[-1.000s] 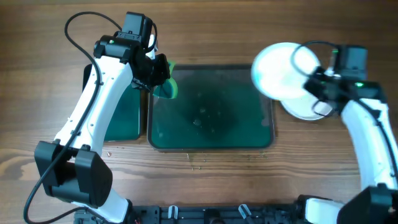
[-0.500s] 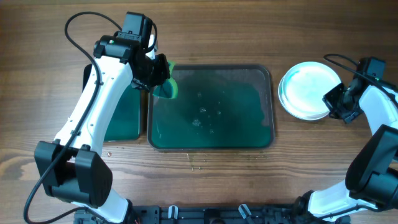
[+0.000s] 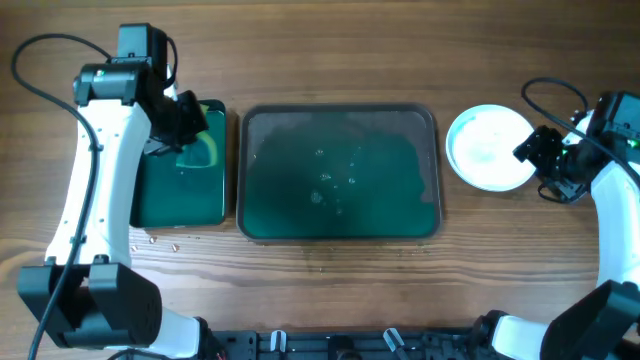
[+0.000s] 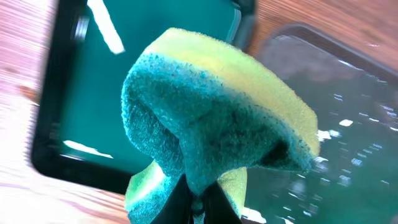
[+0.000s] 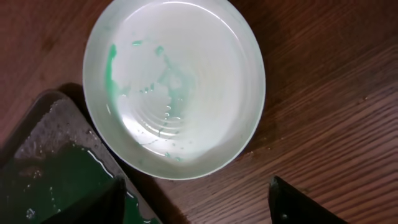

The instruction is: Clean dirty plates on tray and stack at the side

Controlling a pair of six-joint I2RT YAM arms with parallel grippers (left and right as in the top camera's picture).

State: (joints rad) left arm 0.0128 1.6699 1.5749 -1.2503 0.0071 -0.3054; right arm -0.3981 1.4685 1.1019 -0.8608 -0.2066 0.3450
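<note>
Left end effector (image 4: 198, 200) grips the sponge (image 4: 211, 118); right end effector (image 5: 202, 210) wide, empty, at 3 o'clock; smeared plate (image 5: 180, 93) risks being left dirty.

1. Wooden table (image 3: 320, 300): brown, with the grain running left to right, it fills the overhead frame. It also shows on the right of the right wrist view (image 5: 323, 112) and along the left edge of the left wrist view (image 4: 15, 62).
2. Small tray (image 3: 175, 200): bright green and rectangular with a black rim, at the left of the overhead frame. In the left wrist view (image 4: 74, 99) its glossy surface carries white glints.
3. Sponge (image 3: 205, 150): yellow-green with a rough teal face, over the small tray's upper right corner. It fills the centre of the left wrist view (image 4: 211, 118), squeezed into a hump.
4. Specks (image 3: 155, 240): a few pale crumbs on the table just below the small tray's lower edge.
</note>
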